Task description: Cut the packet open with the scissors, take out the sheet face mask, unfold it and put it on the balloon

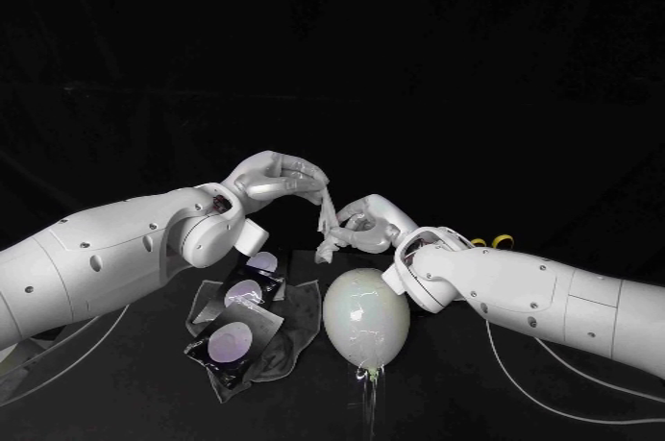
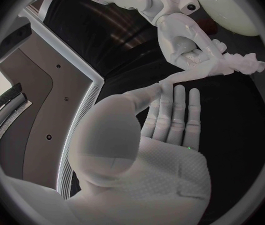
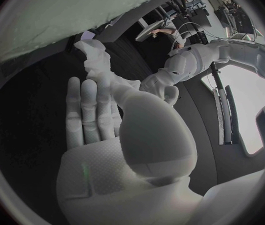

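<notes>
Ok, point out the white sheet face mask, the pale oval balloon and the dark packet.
white sheet face mask (image 1: 325, 213), head view, middle of the hanging strip
pale oval balloon (image 1: 367, 314), head view, centre of its body
dark packet (image 1: 229, 342), head view, its nearest pale circle

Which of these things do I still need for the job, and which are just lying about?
In use: sheet face mask, held by left hand and right hand; balloon.
Lying about: packet; scissors.
</notes>
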